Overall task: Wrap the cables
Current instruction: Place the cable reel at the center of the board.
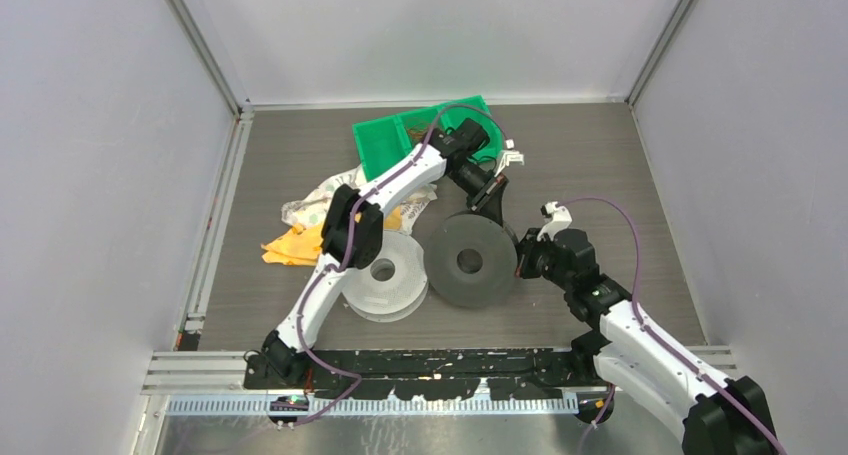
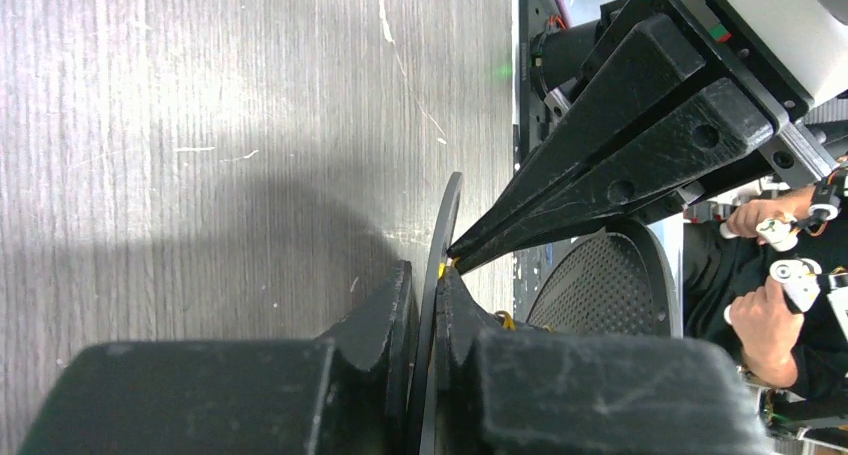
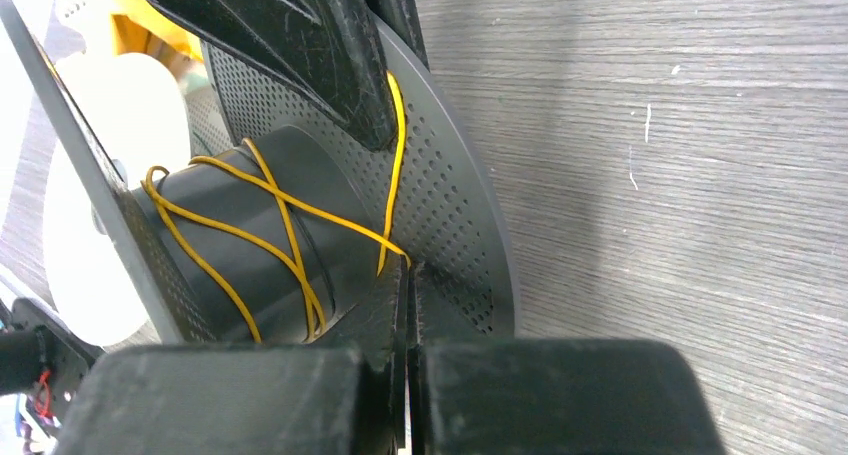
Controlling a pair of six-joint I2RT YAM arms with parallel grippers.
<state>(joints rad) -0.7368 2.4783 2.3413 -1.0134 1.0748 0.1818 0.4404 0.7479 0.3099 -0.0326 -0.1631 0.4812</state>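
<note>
A dark grey spool (image 1: pixel 447 278) is held up over mid-table. My left gripper (image 1: pixel 492 197) reaches over it from the back. In the left wrist view my left gripper (image 2: pixel 428 275) is shut on the spool's thin flange (image 2: pixel 447 215). A yellow cable (image 3: pixel 401 145) is wound crosswise around the spool's hub (image 3: pixel 235 275) and runs across the perforated flange (image 3: pixel 455 195) to my right gripper (image 3: pixel 410 273), which is shut on it. My right gripper (image 1: pixel 522 260) sits at the spool's right edge. Its fingers (image 2: pixel 600 165) almost touch the left jaws. A left finger (image 3: pixel 310 45) shows above the cable.
A translucent spool (image 1: pixel 385 275) lies left of the dark one. A green tray (image 1: pixel 390 135) stands at the back under the left arm. Yellow and patterned bags (image 1: pixel 295 243) lie at the left. A person's hands (image 2: pixel 770 315) show at the far right of the left wrist view.
</note>
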